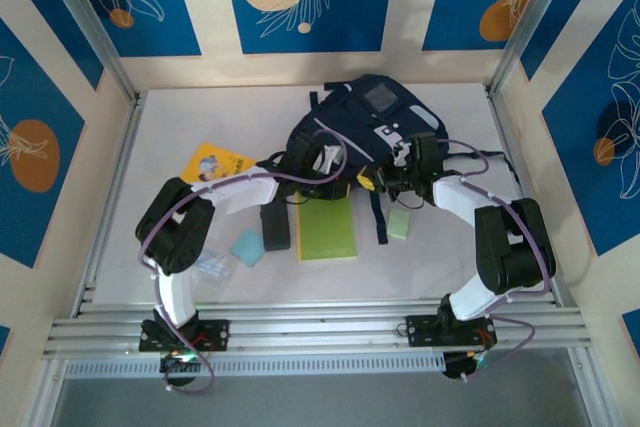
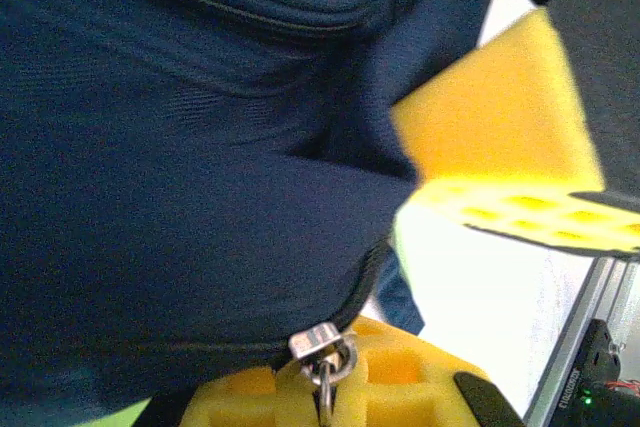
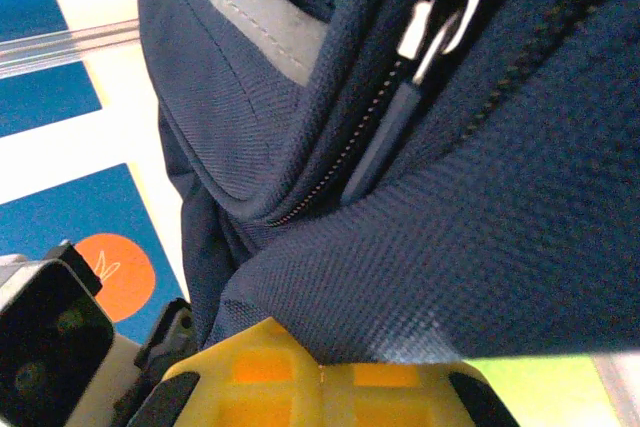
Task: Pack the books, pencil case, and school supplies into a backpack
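The navy backpack [image 1: 372,117] lies at the back middle of the table. My left gripper [image 1: 330,161] is at its near left edge, shut on a metal zipper pull [image 2: 323,347] between the yellow pads [image 2: 400,377]. My right gripper [image 1: 380,179] is at the near right edge, shut on a fold of backpack fabric [image 3: 420,247]. A second zipper pull [image 3: 440,17] hangs above it. On the table lie the orange-yellow book [image 1: 218,163], lime-green book [image 1: 328,229], black pencil case [image 1: 275,228], light blue pad [image 1: 247,247], pale green pad [image 1: 399,224] and clear plastic piece [image 1: 213,265].
Aluminium rails [image 1: 320,325] run along the near edge and both sides of the white table [image 1: 450,267]. The right gripper's yellow finger [image 2: 500,137] shows close by in the left wrist view. A dark strap [image 1: 380,222] trails between the green book and the pale pad.
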Available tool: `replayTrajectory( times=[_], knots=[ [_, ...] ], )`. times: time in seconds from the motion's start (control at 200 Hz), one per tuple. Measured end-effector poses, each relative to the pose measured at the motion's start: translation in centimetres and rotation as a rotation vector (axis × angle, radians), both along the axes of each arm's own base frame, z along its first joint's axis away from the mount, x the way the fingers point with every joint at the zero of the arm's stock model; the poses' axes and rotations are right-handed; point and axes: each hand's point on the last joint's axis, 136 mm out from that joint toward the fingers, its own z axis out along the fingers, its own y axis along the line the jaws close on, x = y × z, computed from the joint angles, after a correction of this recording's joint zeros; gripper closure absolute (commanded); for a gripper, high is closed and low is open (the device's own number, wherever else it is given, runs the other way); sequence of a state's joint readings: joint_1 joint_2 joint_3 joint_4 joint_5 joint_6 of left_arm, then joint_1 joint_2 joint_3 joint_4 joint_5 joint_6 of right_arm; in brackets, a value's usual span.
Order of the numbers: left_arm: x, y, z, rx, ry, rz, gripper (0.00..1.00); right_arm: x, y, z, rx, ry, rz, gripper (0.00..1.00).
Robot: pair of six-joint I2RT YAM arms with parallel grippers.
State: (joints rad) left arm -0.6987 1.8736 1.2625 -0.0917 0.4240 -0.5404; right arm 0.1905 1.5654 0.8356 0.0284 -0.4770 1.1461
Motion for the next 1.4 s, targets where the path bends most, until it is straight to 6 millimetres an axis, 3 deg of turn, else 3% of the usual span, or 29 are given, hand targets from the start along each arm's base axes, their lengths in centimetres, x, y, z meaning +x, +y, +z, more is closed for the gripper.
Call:
replayTrajectory(
  times=[0.08, 0.145, 0.26, 0.275, 0.355, 0.405, 0.47, 0.62, 0.68, 0.715, 0.85, 1.03, 1.19, 1.4],
  knots=[
    [0.6, 1.3, 0.0, -0.002, 0.007, 0.019, 1.00, -0.2, -0.9, 0.0, -0.029, -0.009, -0.005, 1.00],
    [1.1, 1.9, 0.4, -0.007, -0.003, 0.025, 1.00, -0.2, -1.4, 0.4, -0.039, -0.026, -0.007, 0.85],
    [1.3, 2.1, 1.3, -0.018, -0.021, 0.027, 1.00, 0.1, -2.2, 0.8, -0.049, -0.043, -0.026, 0.83],
    [1.3, 2.1, 1.4, -0.019, -0.023, 0.027, 1.00, 0.1, -2.3, 0.8, -0.050, -0.044, -0.028, 0.80],
    [1.2, 2.4, 1.4, -0.009, -0.024, 0.025, 1.00, 0.2, -2.5, 0.7, -0.057, -0.041, -0.037, 0.45],
    [1.1, 2.8, 1.2, 0.009, -0.021, 0.026, 1.00, 0.3, -2.7, 0.5, -0.067, -0.037, -0.052, 0.33],
    [0.9, 3.3, 1.0, 0.026, -0.010, 0.028, 1.00, 0.7, -2.9, 0.4, -0.074, -0.037, -0.072, 0.24],
    [0.2, 3.4, 1.5, 0.027, -0.006, 0.021, 1.00, 1.0, -1.8, -0.7, -0.087, -0.022, -0.079, 0.17],
    [-0.1, 3.1, 1.9, 0.021, -0.010, 0.012, 1.00, 1.1, -0.9, -1.5, -0.083, -0.006, -0.068, 0.21],
    [-0.4, 2.9, 2.1, 0.018, -0.013, 0.005, 1.00, 1.2, -0.4, -1.9, -0.076, 0.008, -0.064, 0.29],
    [-1.1, 2.5, 2.0, 0.023, -0.006, -0.011, 1.00, 1.8, 0.6, -3.6, -0.051, 0.059, -0.064, 1.00],
    [-0.7, 4.0, 1.1, 0.054, -0.005, 0.001, 1.00, 1.9, 0.2, -3.2, -0.057, 0.028, -0.026, 1.00],
    [1.1, 7.4, -0.1, 0.092, -0.007, 0.039, 1.00, 1.8, -1.4, -1.8, -0.119, -0.045, 0.065, 1.00],
    [1.2, 7.4, 0.5, 0.087, -0.059, -0.011, 1.00, 1.8, -2.5, 0.6, -0.167, -0.158, 0.202, 1.00]
  ],
)
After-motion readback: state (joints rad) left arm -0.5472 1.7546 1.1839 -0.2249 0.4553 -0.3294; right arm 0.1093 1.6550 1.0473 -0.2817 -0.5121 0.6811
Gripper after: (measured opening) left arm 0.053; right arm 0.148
